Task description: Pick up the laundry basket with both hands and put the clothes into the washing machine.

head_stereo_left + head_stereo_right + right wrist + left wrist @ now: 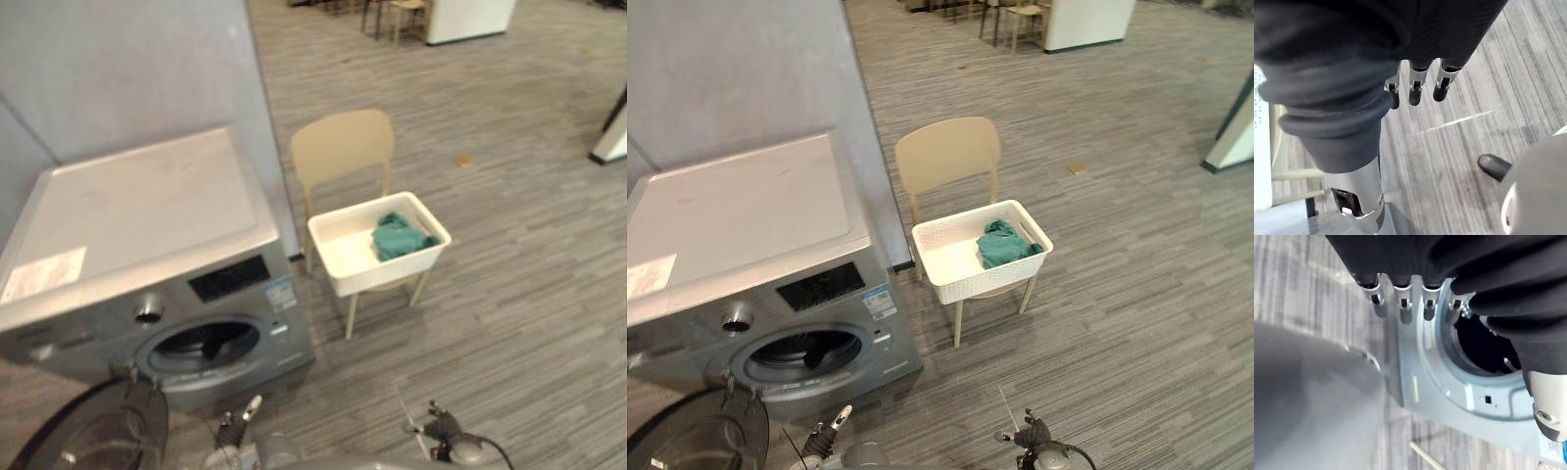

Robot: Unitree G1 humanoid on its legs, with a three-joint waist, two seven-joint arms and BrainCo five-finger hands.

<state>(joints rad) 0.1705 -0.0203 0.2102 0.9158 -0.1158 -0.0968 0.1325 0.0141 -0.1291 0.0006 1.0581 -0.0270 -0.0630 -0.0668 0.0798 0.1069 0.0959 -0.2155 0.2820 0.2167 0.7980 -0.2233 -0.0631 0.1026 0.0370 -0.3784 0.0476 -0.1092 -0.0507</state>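
A white laundry basket (341, 271) rests on the seat of a beige chair (343, 147), with a teal garment (400, 237) bunched in its right half. To its left stands a silver washing machine (137, 215). The round drum opening (204, 343) is dark, and the door (88, 441) hangs swung open at the lower left. My left hand (241, 419) is low in front of the machine, its fingers (1400, 303) relaxed and empty near the drum opening (1484, 347). My right hand (441, 423) hangs over bare floor, well short of the basket, its fingers (1415, 90) loose and holding nothing.
A grey wall panel (127, 69) stands behind the washing machine. A white cabinet (468, 18) and some chairs stand far back. A white object (612, 142) shows at the right edge. Striped grey floor stretches right of the chair.
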